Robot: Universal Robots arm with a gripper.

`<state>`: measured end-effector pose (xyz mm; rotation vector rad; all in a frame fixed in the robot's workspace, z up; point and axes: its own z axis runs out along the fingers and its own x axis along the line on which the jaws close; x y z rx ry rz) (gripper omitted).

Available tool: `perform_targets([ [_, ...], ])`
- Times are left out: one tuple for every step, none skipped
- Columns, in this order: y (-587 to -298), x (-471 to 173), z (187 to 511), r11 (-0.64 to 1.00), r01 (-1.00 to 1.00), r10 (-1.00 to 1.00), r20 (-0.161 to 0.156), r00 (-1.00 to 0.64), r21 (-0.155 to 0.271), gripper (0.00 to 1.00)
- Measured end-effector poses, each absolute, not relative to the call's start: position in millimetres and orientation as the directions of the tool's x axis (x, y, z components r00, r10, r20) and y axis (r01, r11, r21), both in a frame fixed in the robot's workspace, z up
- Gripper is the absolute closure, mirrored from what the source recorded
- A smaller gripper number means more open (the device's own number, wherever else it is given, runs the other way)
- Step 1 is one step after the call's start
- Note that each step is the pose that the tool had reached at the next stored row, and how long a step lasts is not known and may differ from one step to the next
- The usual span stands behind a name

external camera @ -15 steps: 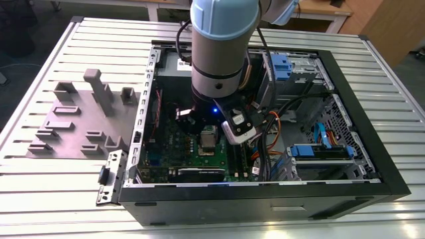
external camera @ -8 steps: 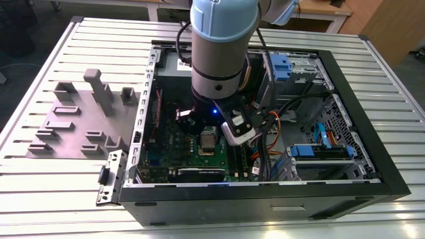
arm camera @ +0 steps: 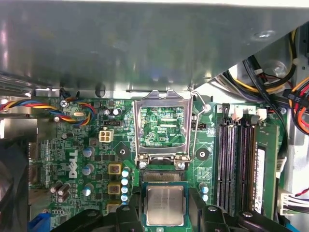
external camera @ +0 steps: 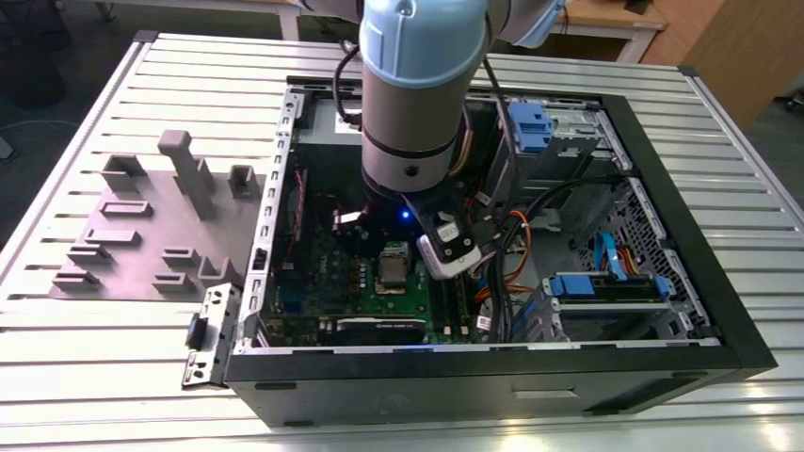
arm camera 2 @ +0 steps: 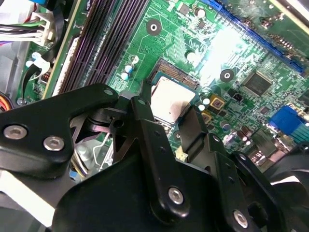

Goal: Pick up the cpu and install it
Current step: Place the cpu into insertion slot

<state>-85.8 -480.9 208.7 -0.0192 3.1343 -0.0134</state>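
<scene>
The cpu (arm camera: 164, 205), a small square chip with a dull silver top, hangs level just above the dark socket on the green motherboard (arm camera: 87, 150). My gripper (arm camera: 164, 209) is shut on it, one black finger (arm camera 2: 145, 116) along one edge and the other finger (arm camera 2: 193, 128) at the opposite edge. In the second wrist view the cpu (arm camera 2: 171, 99) shows between the two, and the gripper (arm camera 2: 169, 110) body covers the near part. The silver socket frame (arm camera: 161, 121) stands flipped open just beyond the socket. In the exterior view the arm (external camera: 415, 122) reaches down into the computer case (external camera: 503, 363).
Memory slots (arm camera: 236, 164) run close beside the socket. Cable bundles (arm camera: 270, 82) and drive bays with blue tabs (external camera: 603, 287) fill the case's side at the exterior view's right. A grey block fixture (external camera: 138, 226) stands on the slatted table outside the case at the exterior view's left.
</scene>
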Motion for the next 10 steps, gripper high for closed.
perform_targets([
  [-480.8,-86.0,207.2,1.0,-0.012,-0.012,-0.007,-1.0,-0.008,0.53],
  [-480.7,-86.3,205.7,1.0,-0.012,-0.012,-0.007,-1.0,-0.008,0.53],
  [-480.7,-86.3,204.5,1.0,-0.012,-0.012,-0.007,-1.0,-0.008,0.53],
  [-480.7,-86.6,203.6,1.0,-0.012,-0.012,-0.007,-1.0,-0.008,0.53],
  [-480.7,-86.8,202.7,1.0,-0.012,-0.012,-0.007,-1.0,-0.008,0.53],
  [-480.7,-87.0,201.8,1.0,-0.012,-0.012,-0.007,-1.0,-0.008,0.53],
  [-480.8,-87.2,200.7,1.0,-0.012,-0.012,-0.007,-1.0,-0.007,0.53],
  [-480.8,-87.2,199.5,1.0,-0.012,-0.012,-0.007,-1.0,-0.006,0.53],
  [-480.8,-87.2,198.3,1.0,-0.012,-0.012,-0.007,-1.0,-0.005,0.53],
  [-481.1,-87.3,197.5,1.0,-0.012,-0.012,-0.007,-1.0,-0.005,0.53],
])
